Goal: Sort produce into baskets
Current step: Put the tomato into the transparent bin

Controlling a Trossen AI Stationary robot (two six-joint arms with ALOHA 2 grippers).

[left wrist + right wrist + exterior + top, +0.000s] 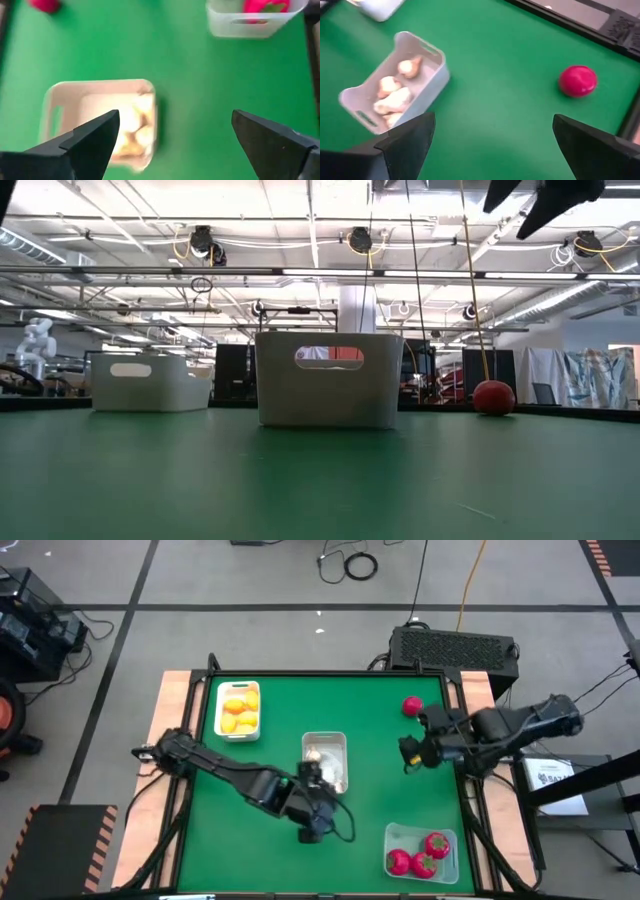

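Observation:
Three baskets stand on the green table. A white basket at the far left holds yellow lemons. A middle basket holds off-white garlic bulbs. A clear basket at the near right holds red tomatoes. One loose red piece lies on the table at the far right. My left gripper hangs open above the garlic basket's near left side. My right gripper hangs open in the air near the loose red piece, on its near side.
A black box stands just beyond the table's far right edge, and papers lie off to the right. Bare green surface stretches along the near left and between the baskets.

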